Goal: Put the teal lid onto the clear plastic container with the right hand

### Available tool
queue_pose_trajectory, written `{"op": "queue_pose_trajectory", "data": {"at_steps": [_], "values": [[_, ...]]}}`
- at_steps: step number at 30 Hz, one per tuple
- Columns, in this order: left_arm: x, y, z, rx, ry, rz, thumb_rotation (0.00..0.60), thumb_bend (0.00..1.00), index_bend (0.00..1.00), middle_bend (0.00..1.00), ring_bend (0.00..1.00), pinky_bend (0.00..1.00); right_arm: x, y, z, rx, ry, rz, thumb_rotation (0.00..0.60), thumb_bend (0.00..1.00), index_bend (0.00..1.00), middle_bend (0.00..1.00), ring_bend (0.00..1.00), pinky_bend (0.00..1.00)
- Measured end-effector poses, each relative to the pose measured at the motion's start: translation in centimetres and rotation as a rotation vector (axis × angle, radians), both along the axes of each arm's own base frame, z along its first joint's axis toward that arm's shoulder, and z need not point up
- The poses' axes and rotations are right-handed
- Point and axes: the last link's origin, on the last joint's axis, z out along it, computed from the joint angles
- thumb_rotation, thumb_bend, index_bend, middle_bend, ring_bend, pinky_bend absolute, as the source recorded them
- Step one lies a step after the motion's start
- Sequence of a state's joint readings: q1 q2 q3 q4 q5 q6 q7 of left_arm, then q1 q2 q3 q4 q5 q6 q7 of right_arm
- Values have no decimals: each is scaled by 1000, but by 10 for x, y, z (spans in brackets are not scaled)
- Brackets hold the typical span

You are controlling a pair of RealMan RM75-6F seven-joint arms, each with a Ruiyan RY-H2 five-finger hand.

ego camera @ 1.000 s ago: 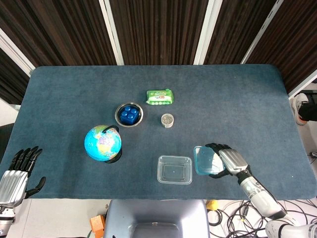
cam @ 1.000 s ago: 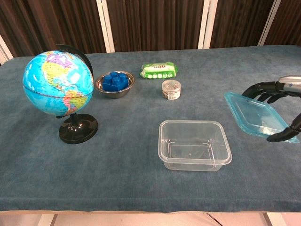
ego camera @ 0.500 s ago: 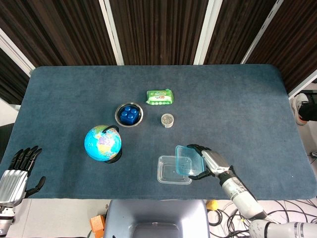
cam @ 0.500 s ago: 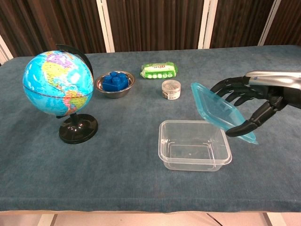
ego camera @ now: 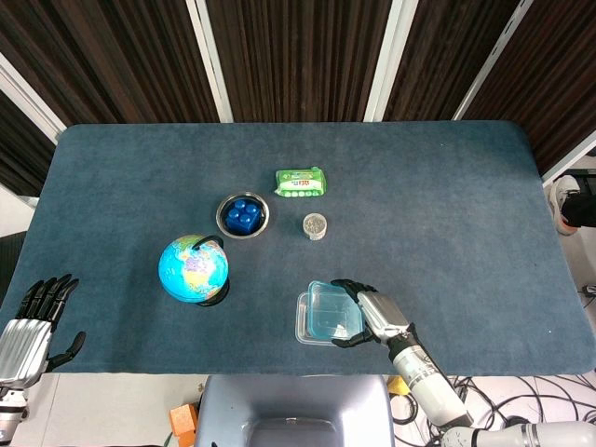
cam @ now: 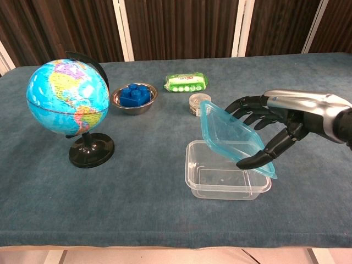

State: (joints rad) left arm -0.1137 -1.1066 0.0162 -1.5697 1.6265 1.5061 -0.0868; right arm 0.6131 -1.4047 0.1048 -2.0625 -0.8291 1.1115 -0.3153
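My right hand (cam: 275, 132) (ego camera: 366, 313) holds the teal lid (cam: 231, 135) (ego camera: 333, 312) between thumb and fingers. The lid hangs tilted just above the clear plastic container (cam: 217, 179) (ego camera: 305, 328), its far edge raised and its near right corner low over the container's right rim. The container stands empty on the blue cloth near the table's front edge. My left hand (ego camera: 33, 321) hovers off the table's front left corner with fingers spread and nothing in it; only the head view shows it.
A globe (cam: 69, 99) on a black stand sits at the front left. Behind it a metal bowl (cam: 133, 98) holds blue blocks. A green packet (cam: 187, 82) and a small jar (cam: 197, 102) lie behind the container. The blue table (ego camera: 447, 205) extends far right.
My right hand has carried the teal lid leftward from beside the container until it hangs over it. The left hand has stayed put.
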Motion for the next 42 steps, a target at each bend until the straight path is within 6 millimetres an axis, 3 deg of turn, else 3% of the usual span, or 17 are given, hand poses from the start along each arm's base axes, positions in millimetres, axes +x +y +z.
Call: {"op": "queue_pose_trajectory", "data": {"at_steps": [13, 24, 42], "values": [[0, -2, 2, -4, -6, -10, 600, 350, 0, 39, 3, 0, 0, 10, -15, -21, 27, -15, 600, 43, 704, 481, 304, 159], [1, -3, 3, 0, -8, -13, 600, 350, 0, 39, 3, 0, 0, 7, -23, -37, 52, -16, 600, 42, 704, 481, 304, 159], [1, -3, 3, 4, -7, -12, 600, 349, 0, 39, 3, 0, -6, 6, -13, -28, 42, -26, 600, 43, 705, 481, 304, 159]]}}
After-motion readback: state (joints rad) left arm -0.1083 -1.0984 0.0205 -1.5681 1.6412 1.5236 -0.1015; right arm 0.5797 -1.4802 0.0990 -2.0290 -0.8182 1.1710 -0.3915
